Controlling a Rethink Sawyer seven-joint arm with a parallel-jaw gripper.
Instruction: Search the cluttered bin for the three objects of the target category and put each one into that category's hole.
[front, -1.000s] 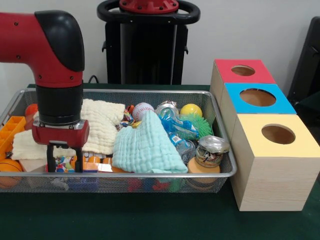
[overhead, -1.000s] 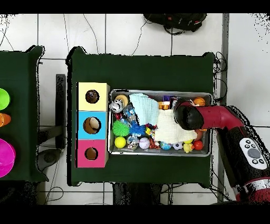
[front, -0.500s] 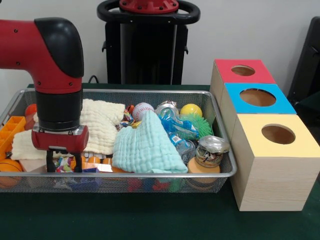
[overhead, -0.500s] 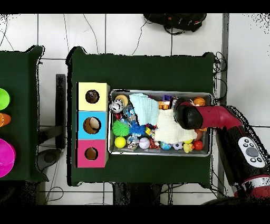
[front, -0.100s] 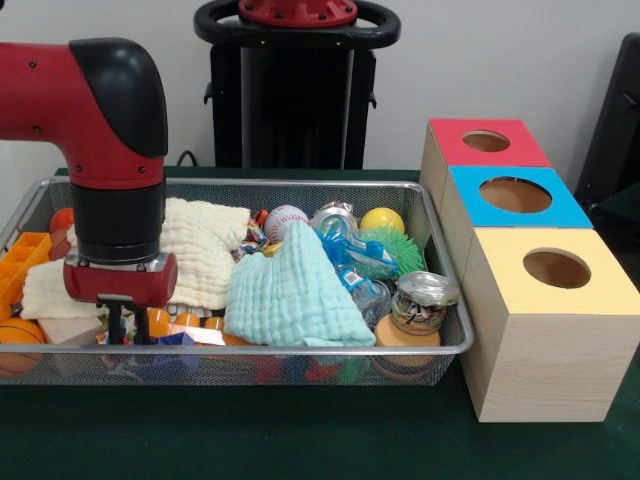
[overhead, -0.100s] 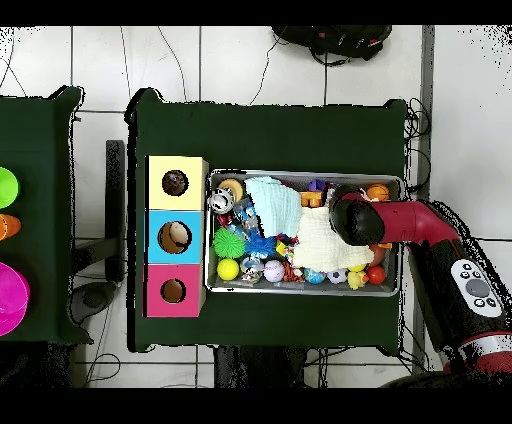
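I see the red arm filling the upper left of the front view, its gripper lowered into the wire bin at lower left. The fingers stand close together among small toys; I cannot tell whether they clamp anything. I judge this the search-and-pick step; next comes a lift toward the three holed boxes at right. The tabletop is dark green; a tiled floor surrounds it.

A robotics lab: green-clothed table on a tiled floor, loose cables at twelve o'clock.
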